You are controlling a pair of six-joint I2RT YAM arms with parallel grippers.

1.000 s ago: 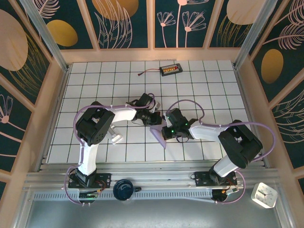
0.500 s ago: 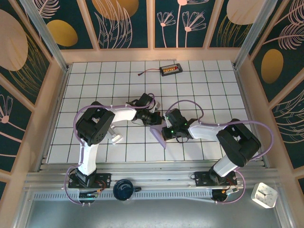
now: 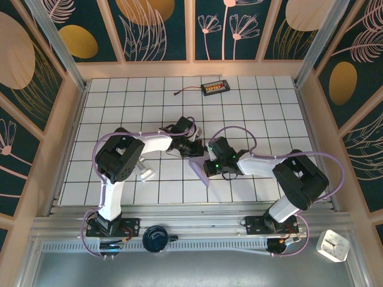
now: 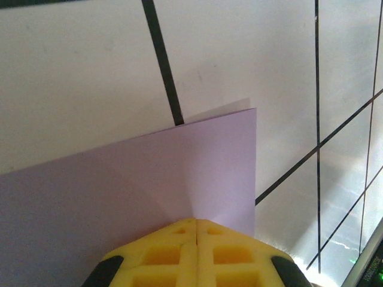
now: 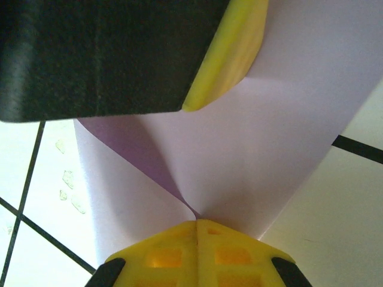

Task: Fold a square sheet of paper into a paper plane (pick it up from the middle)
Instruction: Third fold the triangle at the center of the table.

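far edge: orange board (wired) | white block | near-right: clock

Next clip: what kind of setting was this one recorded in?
Probably a purpose-built robot test cell rather than a home or workshop: a white grid-lined tabletop, leaf-patterned wall panels boxing it in, and a left arm and right arm bolted to a metal rail at the near edge.

Clad in white shells along the left arm and the right arm, with bulky black housings at the joints and black bases. Looped with thin lavender cables from base to wrist. Lit by a small green lamp near the right wrist. Tipped, on left gripper and right gripper, with yellow fingers moulded in square recesses, black at the outer corners.
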